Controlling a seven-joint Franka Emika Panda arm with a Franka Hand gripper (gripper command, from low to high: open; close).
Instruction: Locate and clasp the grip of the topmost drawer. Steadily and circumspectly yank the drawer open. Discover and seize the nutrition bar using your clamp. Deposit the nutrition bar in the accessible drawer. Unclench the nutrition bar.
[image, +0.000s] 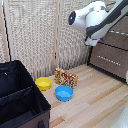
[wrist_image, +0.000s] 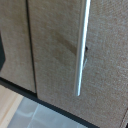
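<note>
The dark-framed dresser stands at the exterior view's right. The topmost drawer (image: 120, 39) is the highest brown front showing there, with a thin silver handle (image: 119, 33). My clamp (image: 96, 40) hangs at the tip of the white arm, close in front of that drawer; its fingers are too small and dark to read. The wrist view is filled by a linen-textured drawer front (wrist_image: 57, 55) with the silver handle (wrist_image: 82, 47) close ahead, and no fingers show there. The nutrition bar (image: 66, 77), a red and yellow packet, stands on the wooden floor by the screen.
A yellow bowl (image: 43, 83) and a blue bowl (image: 64, 93) sit beside the bar. A large black case (image: 17, 95) fills the exterior view's lower left. A wicker screen (image: 35, 35) backs the scene. A second drawer (image: 111, 62) lies below the first.
</note>
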